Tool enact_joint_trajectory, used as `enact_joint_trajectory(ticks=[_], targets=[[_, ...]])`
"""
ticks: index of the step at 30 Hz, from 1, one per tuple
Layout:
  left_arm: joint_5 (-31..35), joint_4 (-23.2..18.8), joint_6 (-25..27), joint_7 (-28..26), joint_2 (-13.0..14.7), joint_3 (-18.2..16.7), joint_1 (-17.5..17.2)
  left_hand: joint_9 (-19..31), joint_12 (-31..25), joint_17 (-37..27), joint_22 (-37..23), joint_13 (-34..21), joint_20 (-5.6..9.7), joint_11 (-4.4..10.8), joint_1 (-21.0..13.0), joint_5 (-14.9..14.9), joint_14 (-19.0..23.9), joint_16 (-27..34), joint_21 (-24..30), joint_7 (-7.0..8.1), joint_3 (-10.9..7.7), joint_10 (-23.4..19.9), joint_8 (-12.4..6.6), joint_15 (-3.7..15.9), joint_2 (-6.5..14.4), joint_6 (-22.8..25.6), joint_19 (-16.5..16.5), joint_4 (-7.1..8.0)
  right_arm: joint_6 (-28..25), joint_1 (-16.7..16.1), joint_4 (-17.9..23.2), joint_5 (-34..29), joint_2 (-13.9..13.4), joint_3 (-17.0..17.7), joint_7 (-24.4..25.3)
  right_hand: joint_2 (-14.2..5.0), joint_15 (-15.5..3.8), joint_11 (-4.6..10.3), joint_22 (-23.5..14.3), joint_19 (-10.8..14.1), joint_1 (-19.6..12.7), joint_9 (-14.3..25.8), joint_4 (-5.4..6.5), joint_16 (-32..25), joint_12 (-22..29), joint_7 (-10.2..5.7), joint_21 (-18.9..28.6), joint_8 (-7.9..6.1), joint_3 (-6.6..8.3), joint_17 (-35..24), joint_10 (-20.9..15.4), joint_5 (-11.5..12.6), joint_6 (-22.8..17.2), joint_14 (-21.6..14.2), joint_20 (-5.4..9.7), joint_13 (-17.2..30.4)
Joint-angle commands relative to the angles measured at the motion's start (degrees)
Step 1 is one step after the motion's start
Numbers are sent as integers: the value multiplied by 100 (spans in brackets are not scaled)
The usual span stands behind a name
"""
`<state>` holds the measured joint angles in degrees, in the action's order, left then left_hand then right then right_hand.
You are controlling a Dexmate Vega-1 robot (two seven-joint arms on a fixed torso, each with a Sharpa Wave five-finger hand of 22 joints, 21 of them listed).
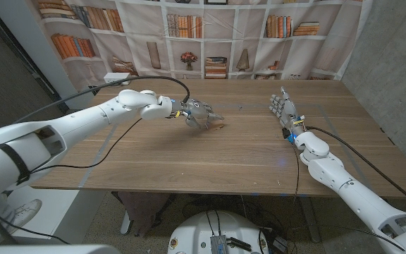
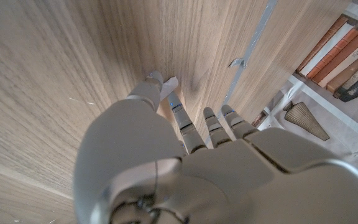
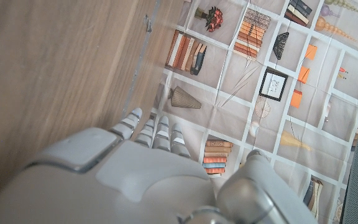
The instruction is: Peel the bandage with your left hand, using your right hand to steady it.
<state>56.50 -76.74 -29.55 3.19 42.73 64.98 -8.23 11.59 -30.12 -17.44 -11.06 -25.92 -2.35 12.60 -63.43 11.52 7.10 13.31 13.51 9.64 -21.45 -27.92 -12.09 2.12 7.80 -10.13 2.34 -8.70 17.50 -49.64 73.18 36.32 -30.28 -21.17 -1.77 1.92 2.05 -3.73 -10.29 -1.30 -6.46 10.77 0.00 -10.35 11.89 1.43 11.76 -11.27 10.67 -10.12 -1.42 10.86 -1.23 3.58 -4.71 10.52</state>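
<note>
The bandage point(image 1: 219, 124), a small tan strip with a white end point(image 2: 169, 83), lies on the wooden table point(image 1: 245, 155) a little left of the middle. My left hand point(image 1: 201, 114) is bent down over it, and in the left wrist view its thumb and a fingertip point(image 2: 155, 79) pinch the strip's white end against the wood. My right hand point(image 1: 283, 109) stands well off to the right with its fingers straight, apart and pointing away from me, holding nothing. It also shows in the right wrist view as my right hand point(image 3: 148, 134).
A small pale scrap point(image 1: 240, 108) lies on the table between the two hands, beside a strip of clear tape point(image 2: 247, 56). A bookshelf-print backdrop point(image 1: 210, 35) hangs behind the far edge. The grey wall point(image 1: 393, 63) stands at the right.
</note>
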Motion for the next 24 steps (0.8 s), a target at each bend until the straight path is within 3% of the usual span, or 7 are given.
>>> enact_joint_trajectory(ticks=[1,10,24], targets=[[17,90,44,-134,-66,26,31,18,-51,-26,-18,-28,39,5,-53,-10,31,14,36,77,-48,-74,-25,944,-21,-90,53,-23,118,25,-115,101,52,21,-182,-71,13,13,-6,-24,-11,23,-15,3,-2,-4,-15,-7,11,-19,32,19,16,52,-21,16],[-150,212,-66,59,-130,90,68,16,-80,-40,-17,-43,41,6,-52,-30,56,8,36,103,-49,-77,-33,938,-34,-12,60,-3,146,-28,-76,129,46,47,-178,-76,13,8,-6,-18,-13,23,-21,-7,-1,-7,-17,-7,9,-19,35,19,14,41,-15,15],[-123,53,43,57,-52,69,-27,15,-170,-65,-15,-80,39,6,-76,-51,199,26,48,163,-73,-150,-66,977,-38,212,109,18,107,-83,15,134,2,52,-171,-83,4,13,-7,-14,-16,23,-30,-11,1,-18,-22,-6,5,-18,35,18,16,41,-17,15]])
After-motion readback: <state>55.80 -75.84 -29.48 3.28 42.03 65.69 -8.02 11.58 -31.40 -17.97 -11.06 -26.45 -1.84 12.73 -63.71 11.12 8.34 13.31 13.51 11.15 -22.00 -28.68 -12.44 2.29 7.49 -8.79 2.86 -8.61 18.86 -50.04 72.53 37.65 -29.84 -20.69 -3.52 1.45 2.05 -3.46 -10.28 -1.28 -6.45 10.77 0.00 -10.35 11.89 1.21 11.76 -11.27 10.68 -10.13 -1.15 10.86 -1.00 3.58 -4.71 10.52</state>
